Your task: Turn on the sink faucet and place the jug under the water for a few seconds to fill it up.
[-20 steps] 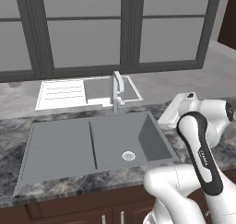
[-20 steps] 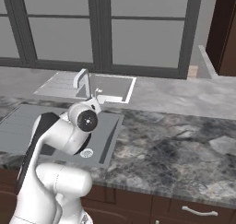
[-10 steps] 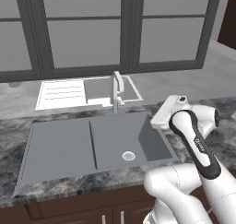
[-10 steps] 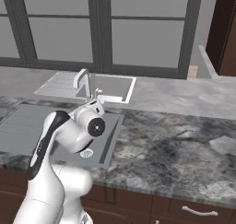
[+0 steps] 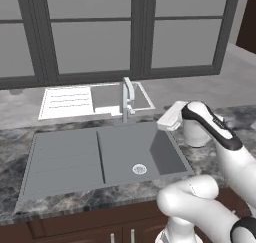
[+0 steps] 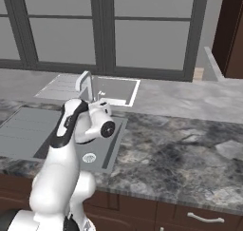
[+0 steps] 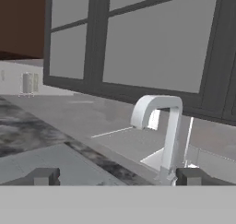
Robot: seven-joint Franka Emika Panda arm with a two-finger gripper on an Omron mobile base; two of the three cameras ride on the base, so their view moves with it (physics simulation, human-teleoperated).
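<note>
1. Behind the grey rectangular sink basin [image 5: 110, 154], at the middle of its back edge, stands the slim upright grey metal sink faucet [image 5: 127, 99], its short angular spout bent forward over the bowl.
2. No stream of water falls from the spout, so by my reading the tap is not yet on, and the step in hand is the approach to it.
3. Above the basin's right rear corner hangs the white arm's gripper [image 5: 167, 121], near the faucet but clearly apart from it.
4. From the hand camera, the faucet [image 7: 163, 133] stands just right of centre and ahead, with the two small dark fingertips [image 7: 44, 176] spread wide at either side of the bottom; the gripper [image 7: 117, 178] is well open and has hold of nothing.
5. The basin holds a round drain [image 5: 139, 169] on the right and a ridged drainboard on the left; a white ridged reflection of the sink shows in the smooth grey backsplash behind it.
6. I cannot make out the small black jug anywhere among these things, so its place cannot be told.
7. The next move, I judge, calls for reaching on toward the faucet's top or handle and nudging it to start the flow; the handle is too small to pick out, so the contact must be careful.
</note>
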